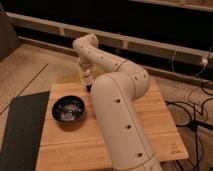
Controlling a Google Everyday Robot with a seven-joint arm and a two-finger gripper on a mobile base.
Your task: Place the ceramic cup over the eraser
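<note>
My gripper [86,76] hangs from the white arm [117,95] over the far left part of the wooden table [160,125]. There is a small cream-white shape at the gripper's tip, but I cannot tell whether it is the ceramic cup or part of the gripper itself. Right below it are the gripper's dark fingertips, above the table.
A wide black patterned bowl [68,110] sits on the table's left side, in front of the gripper. A dark mat [20,130] lies on the floor to the left. Cables [192,115] run along the floor to the right. A low wall ledge [150,45] runs behind.
</note>
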